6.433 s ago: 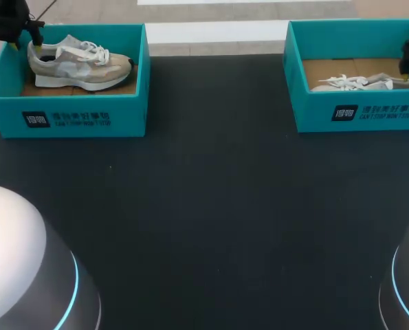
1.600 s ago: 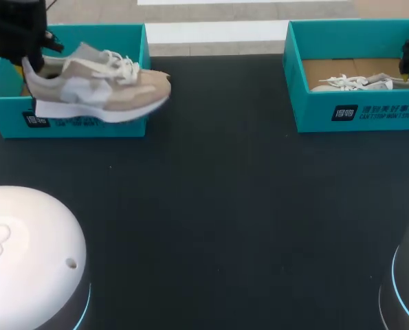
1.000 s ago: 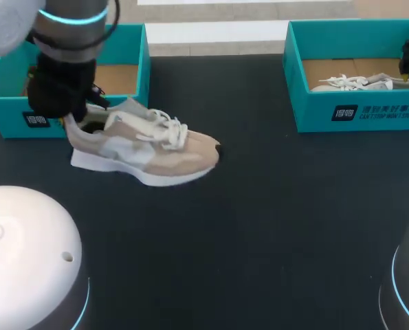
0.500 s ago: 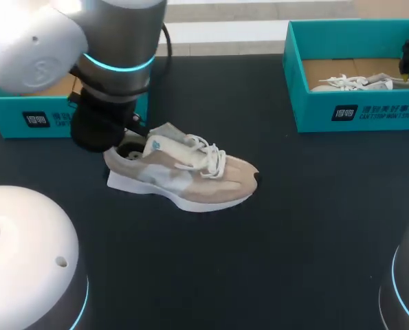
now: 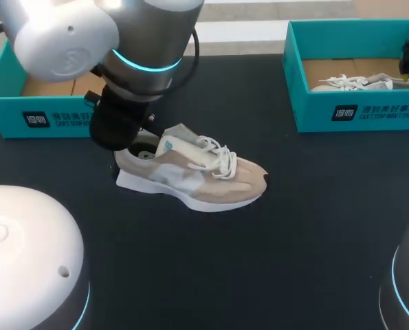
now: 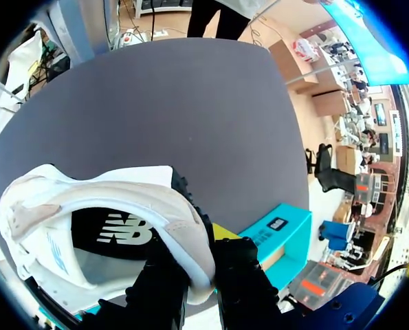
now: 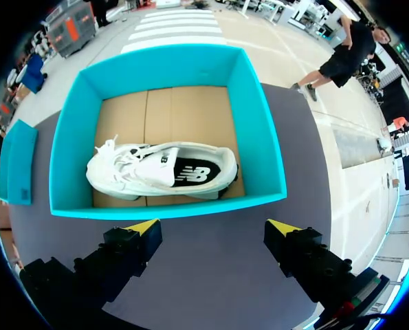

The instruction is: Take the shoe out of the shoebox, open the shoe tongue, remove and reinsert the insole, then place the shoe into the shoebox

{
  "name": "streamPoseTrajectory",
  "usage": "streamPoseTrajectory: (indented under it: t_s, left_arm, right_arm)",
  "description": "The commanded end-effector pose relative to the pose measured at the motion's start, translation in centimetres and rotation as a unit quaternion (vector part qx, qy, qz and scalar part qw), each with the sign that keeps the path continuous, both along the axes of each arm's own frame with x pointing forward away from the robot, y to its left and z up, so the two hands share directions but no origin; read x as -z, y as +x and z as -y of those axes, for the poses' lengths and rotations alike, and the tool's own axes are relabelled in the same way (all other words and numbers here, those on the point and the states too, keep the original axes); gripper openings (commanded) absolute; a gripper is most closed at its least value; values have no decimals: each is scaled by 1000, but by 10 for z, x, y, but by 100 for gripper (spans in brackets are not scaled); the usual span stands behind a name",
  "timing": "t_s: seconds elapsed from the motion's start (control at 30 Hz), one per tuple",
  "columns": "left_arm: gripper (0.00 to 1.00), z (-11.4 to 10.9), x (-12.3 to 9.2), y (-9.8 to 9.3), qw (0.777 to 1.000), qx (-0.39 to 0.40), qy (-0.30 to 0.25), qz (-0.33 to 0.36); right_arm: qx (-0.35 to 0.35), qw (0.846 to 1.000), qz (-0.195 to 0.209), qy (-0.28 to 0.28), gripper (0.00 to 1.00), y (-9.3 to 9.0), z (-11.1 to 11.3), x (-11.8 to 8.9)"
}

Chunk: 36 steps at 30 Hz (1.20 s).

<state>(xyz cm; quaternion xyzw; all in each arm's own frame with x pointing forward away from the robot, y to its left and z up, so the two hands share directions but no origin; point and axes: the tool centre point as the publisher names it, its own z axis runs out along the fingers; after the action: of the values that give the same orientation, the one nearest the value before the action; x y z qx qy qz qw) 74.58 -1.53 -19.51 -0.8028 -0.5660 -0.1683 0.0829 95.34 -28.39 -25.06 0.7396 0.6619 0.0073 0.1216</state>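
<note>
A beige and white sneaker (image 5: pixel 197 175) hangs above the dark table left of the middle, with its toe to the right. My left gripper (image 5: pixel 137 146) is at the heel, shut on the heel collar. In the left wrist view the collar (image 6: pixel 183 220) sits pinched in that gripper (image 6: pixel 203 256). The left teal shoebox (image 5: pixel 53 117) behind the arm shows only its cardboard floor. My right gripper (image 7: pixel 214 227) hangs open above the near wall of the right teal shoebox (image 7: pixel 170 206). In the head view the right gripper (image 5: pixel 407 63) is at the far right.
A white sneaker (image 7: pixel 159 172) sits upright in the right shoebox (image 5: pixel 359 113). My left arm's large joints (image 5: pixel 87 34) hang over the left box and the back left of the table. Bare dark table (image 5: pixel 273 247) stretches ahead of the shoe and to the right.
My left arm has carried the shoe out of the left shoebox, rightward and toward the front, up above the table. The right arm has not moved.
</note>
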Motion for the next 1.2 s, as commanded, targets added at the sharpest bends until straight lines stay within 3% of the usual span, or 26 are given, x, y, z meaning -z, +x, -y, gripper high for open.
streamPoseTrajectory:
  t_s: [0.03, 0.3, 0.77, 1.2]
  left_arm:
    - [0, 0, -1, 0, 1000, 0, -1, 0]
    - [0, 4, 24, -4, 997, -75, -14, -8]
    - [0, 16, 97, -7, 999, -50, 1, -9]
    - [0, 17, 135, -15, 999, -32, -9, -2]
  right_arm:
    - [1, 1000, 0, 0, 100, 0, 0, 0]
    - [1, 1000, 0, 0, 100, 0, 0, 0]
    - [1, 1000, 0, 0, 100, 0, 0, 0]
    - [1, 1000, 0, 0, 100, 0, 0, 0]
